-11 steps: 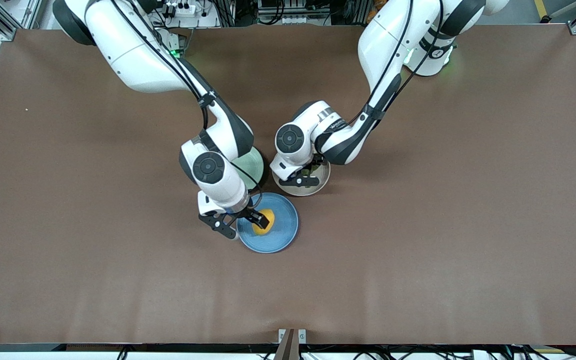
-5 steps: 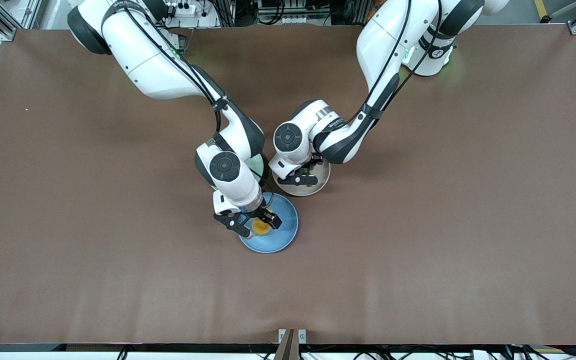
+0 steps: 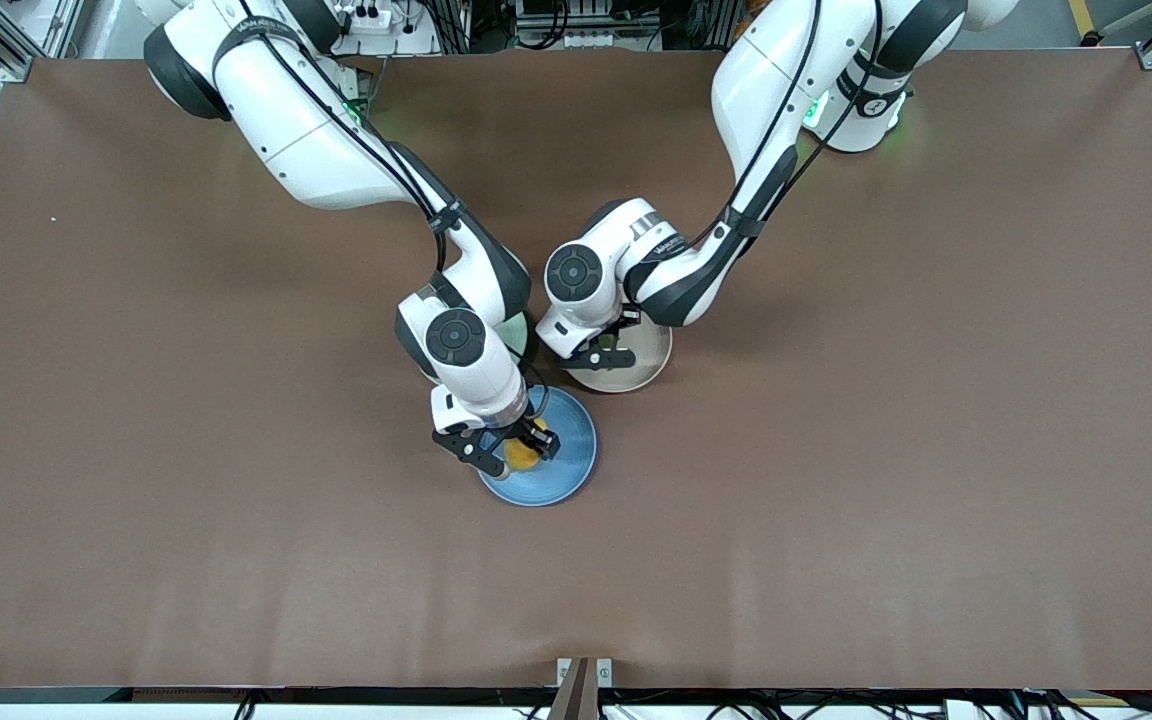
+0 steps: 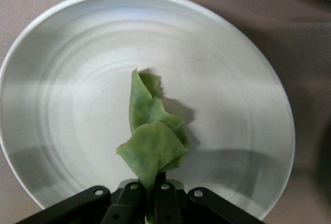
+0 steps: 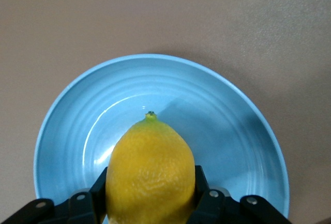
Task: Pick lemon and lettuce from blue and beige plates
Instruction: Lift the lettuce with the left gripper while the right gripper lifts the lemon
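Observation:
The lemon (image 5: 150, 169), yellow and oval, sits between the fingers of my right gripper (image 5: 150, 182), which is shut on it over the blue plate (image 5: 232, 146). In the front view the right gripper (image 3: 508, 448) and the lemon (image 3: 522, 456) are over the part of the blue plate (image 3: 566, 450) toward the right arm's end. My left gripper (image 4: 151, 190) is shut on the stem end of the green lettuce (image 4: 152, 136) over the beige plate (image 4: 62, 79). In the front view the left gripper (image 3: 604, 355) hides most of the lettuce over the beige plate (image 3: 644, 365).
A mint-green plate (image 3: 514, 330) lies mostly hidden under the right arm, farther from the front camera than the blue plate and beside the beige one. The two arms' wrists are close together. Brown table (image 3: 886, 450) spreads all around the plates.
My right gripper came down over the lemon and shut on it. My left gripper stayed over the beige plate; a bit of the lettuce still shows between its fingers in the front view.

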Controlling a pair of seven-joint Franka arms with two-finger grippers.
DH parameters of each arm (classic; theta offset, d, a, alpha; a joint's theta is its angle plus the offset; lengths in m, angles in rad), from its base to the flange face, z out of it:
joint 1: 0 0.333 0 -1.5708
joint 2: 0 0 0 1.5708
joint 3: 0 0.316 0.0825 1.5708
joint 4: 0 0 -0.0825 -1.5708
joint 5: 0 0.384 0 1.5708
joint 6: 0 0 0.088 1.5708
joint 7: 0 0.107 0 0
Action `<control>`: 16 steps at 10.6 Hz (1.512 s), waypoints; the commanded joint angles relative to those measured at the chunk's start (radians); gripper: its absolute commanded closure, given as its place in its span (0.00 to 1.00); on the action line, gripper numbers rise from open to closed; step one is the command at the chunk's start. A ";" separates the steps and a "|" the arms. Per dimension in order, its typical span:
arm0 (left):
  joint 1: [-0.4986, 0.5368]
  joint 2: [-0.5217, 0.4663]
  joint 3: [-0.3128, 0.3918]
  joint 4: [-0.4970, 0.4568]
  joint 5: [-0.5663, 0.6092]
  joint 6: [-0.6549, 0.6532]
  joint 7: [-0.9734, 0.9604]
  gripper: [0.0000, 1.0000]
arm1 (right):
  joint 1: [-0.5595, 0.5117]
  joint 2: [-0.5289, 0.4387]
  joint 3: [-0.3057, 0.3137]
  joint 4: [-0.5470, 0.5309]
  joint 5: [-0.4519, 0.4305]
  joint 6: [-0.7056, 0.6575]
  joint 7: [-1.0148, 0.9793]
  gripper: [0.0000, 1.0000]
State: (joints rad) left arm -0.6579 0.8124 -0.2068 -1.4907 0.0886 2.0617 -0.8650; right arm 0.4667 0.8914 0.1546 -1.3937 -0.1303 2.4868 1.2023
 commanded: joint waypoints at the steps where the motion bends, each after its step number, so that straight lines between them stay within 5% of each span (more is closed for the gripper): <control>1: -0.006 -0.025 0.004 0.004 0.010 -0.023 -0.031 1.00 | -0.006 0.018 0.002 0.036 -0.014 -0.017 0.023 1.00; 7: 0.049 -0.136 0.001 0.009 0.008 -0.130 -0.040 1.00 | -0.072 -0.147 0.006 -0.020 0.029 -0.207 -0.040 1.00; 10: 0.148 -0.193 0.004 0.009 0.011 -0.133 -0.042 1.00 | -0.179 -0.363 0.014 -0.279 0.026 -0.213 -0.316 1.00; 16: 0.387 -0.216 0.012 0.015 0.144 -0.133 0.083 1.00 | -0.327 -0.589 -0.033 -0.623 -0.018 -0.232 -0.766 1.00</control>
State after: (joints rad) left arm -0.3221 0.6220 -0.1857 -1.4657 0.1993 1.9393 -0.8459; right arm 0.1701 0.4103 0.1301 -1.8822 -0.1324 2.2289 0.5286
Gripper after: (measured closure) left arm 0.956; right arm 0.352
